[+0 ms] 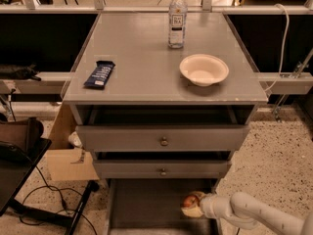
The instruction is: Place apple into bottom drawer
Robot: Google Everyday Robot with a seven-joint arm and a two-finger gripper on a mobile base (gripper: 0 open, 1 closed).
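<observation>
The apple is red-orange and sits in my gripper over the right side of the bottom drawer, which is pulled open below the two upper drawers. My white arm comes in from the lower right. The gripper is shut on the apple, just under the front of the middle drawer. I cannot tell whether the apple touches the drawer floor.
On the cabinet top stand a water bottle, a white bowl and a dark blue snack bar. The top drawer and middle drawer stand slightly open. A cardboard box and a black chair are at the left.
</observation>
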